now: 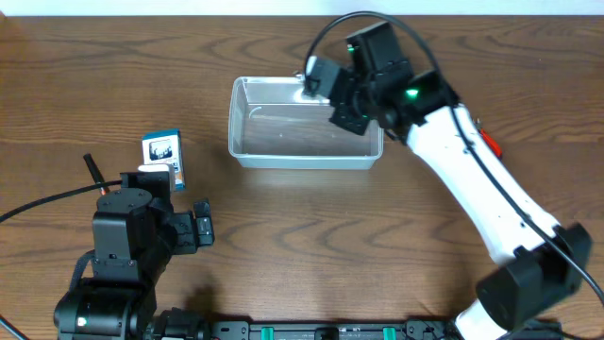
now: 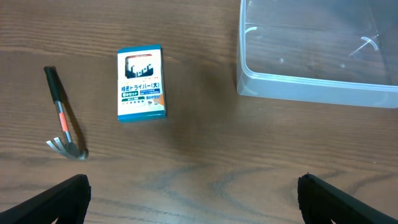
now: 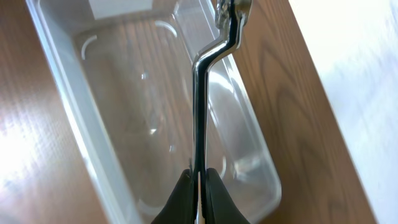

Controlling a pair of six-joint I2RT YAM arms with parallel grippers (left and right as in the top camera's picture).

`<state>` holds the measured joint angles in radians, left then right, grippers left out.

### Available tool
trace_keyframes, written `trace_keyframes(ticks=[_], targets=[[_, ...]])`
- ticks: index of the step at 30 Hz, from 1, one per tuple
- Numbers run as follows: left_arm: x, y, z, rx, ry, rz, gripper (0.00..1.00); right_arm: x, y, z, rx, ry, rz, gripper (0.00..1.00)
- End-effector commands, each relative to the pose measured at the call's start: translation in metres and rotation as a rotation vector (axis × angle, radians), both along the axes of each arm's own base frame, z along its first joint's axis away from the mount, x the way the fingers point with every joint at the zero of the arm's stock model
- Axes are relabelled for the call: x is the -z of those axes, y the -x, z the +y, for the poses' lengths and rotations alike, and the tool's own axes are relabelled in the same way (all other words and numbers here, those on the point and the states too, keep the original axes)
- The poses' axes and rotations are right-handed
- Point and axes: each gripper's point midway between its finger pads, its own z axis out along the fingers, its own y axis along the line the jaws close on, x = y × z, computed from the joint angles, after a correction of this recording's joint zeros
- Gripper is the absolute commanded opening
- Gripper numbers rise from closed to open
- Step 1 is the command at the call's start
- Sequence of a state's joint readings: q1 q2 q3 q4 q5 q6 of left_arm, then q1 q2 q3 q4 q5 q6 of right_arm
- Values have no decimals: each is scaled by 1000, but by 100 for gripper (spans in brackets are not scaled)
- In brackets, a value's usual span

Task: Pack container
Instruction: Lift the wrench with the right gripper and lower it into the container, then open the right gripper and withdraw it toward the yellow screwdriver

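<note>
The clear plastic container [image 1: 304, 161] stands at the back centre of the table and nothing lies in it. It also shows in the left wrist view [image 2: 311, 92] and the right wrist view [image 3: 59, 87]. My right gripper [image 1: 323, 83] [image 3: 199, 186] is shut on a shiny metal hand tool [image 3: 201, 93], held above the container's inside. My left gripper [image 1: 196, 231] [image 2: 193, 199] is open and empty, high over bare wood in front of the box and the container.
A small blue-and-white box [image 1: 162, 157] [image 2: 142, 83] lies left of the container. A small hand rake with a black and orange handle [image 2: 62, 115] [image 1: 92, 168] lies left of the box. A red-orange object [image 1: 488, 142] shows beside the right arm.
</note>
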<state>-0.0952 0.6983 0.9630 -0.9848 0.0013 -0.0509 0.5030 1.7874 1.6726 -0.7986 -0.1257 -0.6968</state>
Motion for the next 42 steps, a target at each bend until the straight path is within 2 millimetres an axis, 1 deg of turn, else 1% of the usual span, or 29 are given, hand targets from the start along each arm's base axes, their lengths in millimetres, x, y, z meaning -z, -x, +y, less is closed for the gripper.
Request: trace_keyframes(ticks=[1, 5, 8, 10, 13, 19, 21, 22, 23, 24, 25, 27, 31, 34, 36, 38, 39, 40, 42], targets=[[2, 0, -1, 10, 0, 5, 98, 30, -9, 9, -37, 16, 36, 1], [2, 0, -1, 10, 0, 5, 98, 80, -13, 12, -41, 62, 125, 1], [2, 0, -1, 10, 0, 5, 98, 112, -13, 12, -43, 94, 186, 1], [2, 0, -1, 10, 0, 5, 98, 130, -10, 13, -48, 110, 224, 1], [2, 0, -1, 9, 0, 5, 98, 149, -6, 15, -57, 122, 266, 1], [2, 0, -1, 10, 0, 5, 98, 159, -1, 13, -58, 141, 300, 1], [2, 0, -1, 9, 0, 5, 98, 160, 1, 11, -55, 146, 311, 1], [2, 0, -1, 10, 0, 5, 98, 161, 2, 10, -55, 148, 315, 4], [2, 0, -1, 10, 0, 5, 98, 161, 3, 10, -55, 150, 319, 12], [2, 0, -1, 10, 0, 5, 98, 161, 4, 9, -55, 152, 324, 16], [2, 0, -1, 9, 0, 5, 98, 162, 5, 9, -55, 154, 328, 18], [2, 0, -1, 9, 0, 5, 98, 162, 5, 8, -55, 155, 329, 20], [2, 0, -1, 9, 0, 5, 98, 162, 5, 8, -55, 156, 329, 20], [2, 0, -1, 10, 0, 5, 98, 160, 5, 9, -54, 154, 327, 12], [2, 0, -1, 9, 0, 5, 98, 150, 1, 11, -22, 130, 317, 11], [2, 0, -1, 9, 0, 5, 98, 128, -10, 10, 50, 108, 277, 14], [2, 0, -1, 10, 0, 5, 98, 112, -16, 8, 101, 92, 251, 21], [2, 0, -1, 9, 0, 5, 98, 91, -23, 5, 163, 73, 219, 29], [2, 0, -1, 10, 0, 5, 98, 53, -33, -2, 246, 38, 162, 41]])
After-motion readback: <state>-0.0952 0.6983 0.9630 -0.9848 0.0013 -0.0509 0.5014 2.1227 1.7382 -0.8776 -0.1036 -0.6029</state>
